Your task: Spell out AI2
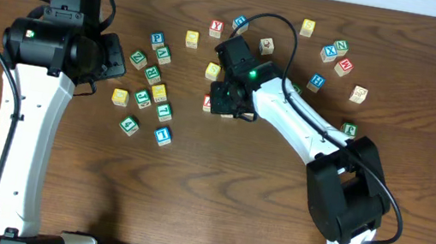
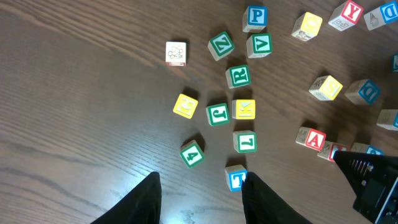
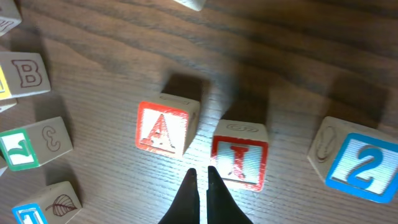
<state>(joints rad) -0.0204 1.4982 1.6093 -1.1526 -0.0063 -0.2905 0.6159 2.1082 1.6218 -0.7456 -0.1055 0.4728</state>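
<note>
in the right wrist view the word is taking shape along the middle of the frame. the a block sits left of centre and the i block just right of it. their near edges are close, with a thin gap, and the i block lies a little lower, so the pair is not quite level. the 2 block lies at the right edge, turned slightly and well apart from the i block. by our reading, that gap is the main thing left to fix.

the right gripper comes up from the bottom centre with its two dark tips pressed almost together and nothing between them. they point at the seam between the a block and the i block. we judge the tips are held together so they can work as one narrow pusher, nudging a block along the table rather than lifting it. we cannot tell whether they touch either block.

in the left wrist view the left gripper hangs at the bottom of the frame with its fingers partly open and holding nothing. it is over a cluster of spare blocks in the upper middle. we take it to be parked on its own side so the right arm has room. the a block shows there too, at the right of the frame.
</note>
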